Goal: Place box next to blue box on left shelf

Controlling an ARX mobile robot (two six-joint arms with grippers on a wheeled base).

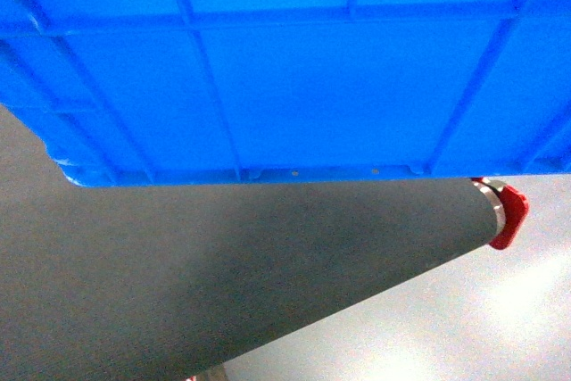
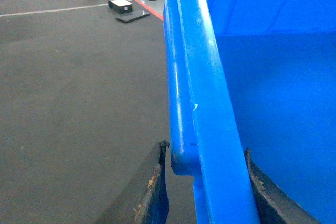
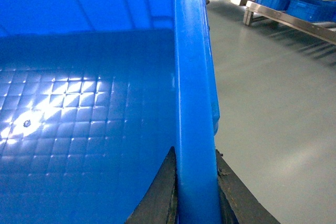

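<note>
Large bright-blue ribbed plastic crate (image 1: 294, 69), thick rolled rim, grid-patterned floor, is gripped by left claw (image 2: 207, 182) and right claw (image 3: 195, 192).

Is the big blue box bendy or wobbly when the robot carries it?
Probably stiff: the box has raised ribs on its wall and a thick rim. It looks empty, so likely light for its size. The shiny plastic may be slippery, but fingers clamp the rim on both sides, so tipping seems unlikely.

No text, label or number is showing clearly enough to read. The blue crate (image 1: 294, 69) is bearing none.
</note>
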